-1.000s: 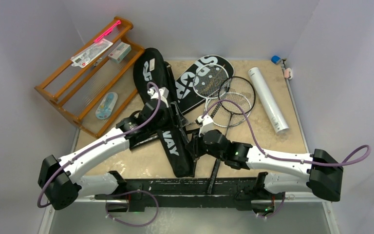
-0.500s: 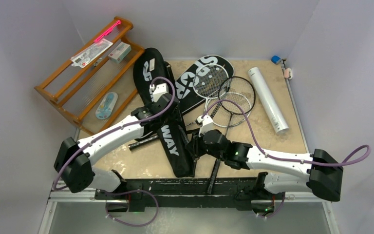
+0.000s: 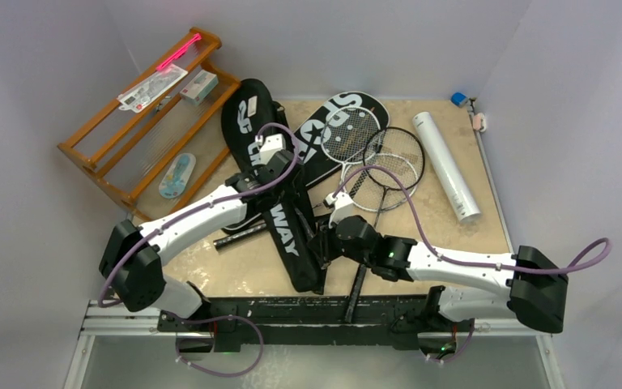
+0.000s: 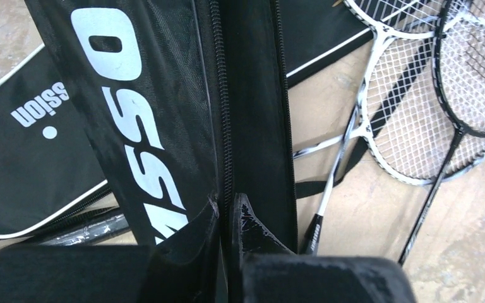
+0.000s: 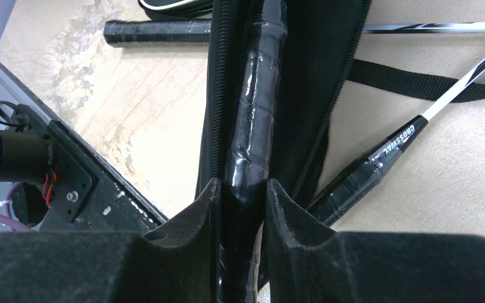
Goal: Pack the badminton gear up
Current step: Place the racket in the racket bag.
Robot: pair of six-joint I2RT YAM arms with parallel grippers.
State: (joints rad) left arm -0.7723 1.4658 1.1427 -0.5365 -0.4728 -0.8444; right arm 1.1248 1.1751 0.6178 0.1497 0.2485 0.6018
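Note:
The long black CROSSWAY cover (image 3: 291, 243) lies lengthwise mid-table, unzipped along its right edge (image 4: 224, 95). My left gripper (image 3: 283, 186) (image 4: 228, 205) is shut on that zipper edge, about halfway along the cover. Near the cover's tail, my right gripper (image 3: 321, 243) (image 5: 241, 189) is shut on a glossy black racket handle (image 5: 252, 120) that lies inside the open cover. The SPORT cover (image 3: 336, 121) sits behind, with two rackets (image 3: 393, 158) partly on it. A long white tube (image 3: 447, 166) lies at the right.
An orange-brown wooden rack (image 3: 97, 154) with packets (image 3: 152, 87) and a pink stick (image 3: 180, 50) stands at the back left. A loose racket handle (image 3: 239, 235) lies left of the cover and another (image 5: 379, 158) lies beside my right gripper. A black strap (image 5: 404, 79) crosses the table.
My left arm has slid farther up and right along the CROSSWAY cover, and its jaws have gone from open to shut on the zipper edge. The right arm has held still.

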